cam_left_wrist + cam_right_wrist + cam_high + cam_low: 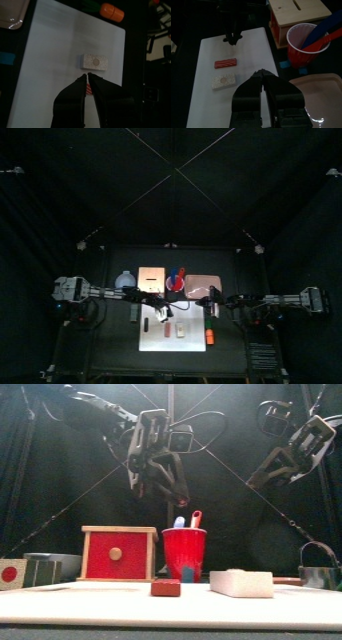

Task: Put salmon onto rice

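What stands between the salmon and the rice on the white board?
Nothing visible. The salmon lies flat beside the rice, with only a bare strip of white board between them.

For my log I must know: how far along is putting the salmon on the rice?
Nothing looks done yet: the salmon lies on the white board beside the rice, not on it. In hand: the left end effector hovers above the board, apparently empty. Left: grasp the salmon and set it on the rice.
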Available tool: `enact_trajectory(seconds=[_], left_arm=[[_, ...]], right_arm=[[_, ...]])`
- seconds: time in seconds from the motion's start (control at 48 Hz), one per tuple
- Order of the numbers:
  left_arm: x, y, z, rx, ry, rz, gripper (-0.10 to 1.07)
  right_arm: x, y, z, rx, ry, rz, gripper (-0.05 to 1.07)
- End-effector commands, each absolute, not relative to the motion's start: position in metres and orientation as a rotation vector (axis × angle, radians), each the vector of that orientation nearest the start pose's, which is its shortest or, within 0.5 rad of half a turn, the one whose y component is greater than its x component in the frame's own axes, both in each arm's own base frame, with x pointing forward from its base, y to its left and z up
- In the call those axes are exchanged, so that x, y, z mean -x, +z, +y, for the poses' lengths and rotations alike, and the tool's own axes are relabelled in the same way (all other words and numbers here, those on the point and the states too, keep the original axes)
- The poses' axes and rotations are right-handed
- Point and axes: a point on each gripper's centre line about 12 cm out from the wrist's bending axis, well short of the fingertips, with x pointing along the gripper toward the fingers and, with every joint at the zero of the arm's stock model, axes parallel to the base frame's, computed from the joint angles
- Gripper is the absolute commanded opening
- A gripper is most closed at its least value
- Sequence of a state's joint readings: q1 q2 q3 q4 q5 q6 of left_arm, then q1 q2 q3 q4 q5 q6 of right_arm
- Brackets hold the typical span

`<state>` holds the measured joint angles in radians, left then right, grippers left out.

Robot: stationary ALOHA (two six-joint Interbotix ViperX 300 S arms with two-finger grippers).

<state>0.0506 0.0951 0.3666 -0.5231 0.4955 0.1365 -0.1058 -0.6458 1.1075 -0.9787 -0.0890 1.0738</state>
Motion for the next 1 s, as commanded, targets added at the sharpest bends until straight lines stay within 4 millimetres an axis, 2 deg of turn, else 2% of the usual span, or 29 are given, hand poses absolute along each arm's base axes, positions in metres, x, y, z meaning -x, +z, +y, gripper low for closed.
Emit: enact_trajectory(seconds=[0.0, 0.083, 0.271, 0.479, 0.667, 0.792, 0.979], left_arm=[[-0.438, 0.207, -0.005, 0.425, -0.033, 0.949, 0.55], [-0.438, 0.204, -0.002, 0.426, 0.011, 1.034, 0.55], [-0.433, 0.203, 0.011, 0.403, 0.244, 1.194, 0.56], [-0.436, 0.194, -0.019, 0.498, 0.354, 1.195, 0.57], [-0.439, 0.179, -0.045, 0.705, 0.506, 1.154, 0.64], [-0.436, 0.176, -0.051, 0.754, 0.619, 1.100, 0.69], [-0.432, 0.171, -0.056, 0.840, 0.714, 1.057, 0.87]], right_arm=[[-0.244, 0.227, -0.017, -0.131, -0.049, 0.392, 0.36], [-0.243, 0.226, -0.017, -0.129, -0.049, 0.392, 0.36], [-0.242, 0.224, -0.017, -0.130, -0.051, 0.398, 0.36], [-0.240, 0.219, -0.017, -0.129, -0.051, 0.410, 0.36], [-0.240, 0.218, -0.017, -0.131, -0.052, 0.413, 0.36], [-0.239, 0.217, -0.017, -0.131, -0.053, 0.417, 0.36], [-0.239, 0.217, -0.017, -0.131, -0.052, 0.416, 0.36]])
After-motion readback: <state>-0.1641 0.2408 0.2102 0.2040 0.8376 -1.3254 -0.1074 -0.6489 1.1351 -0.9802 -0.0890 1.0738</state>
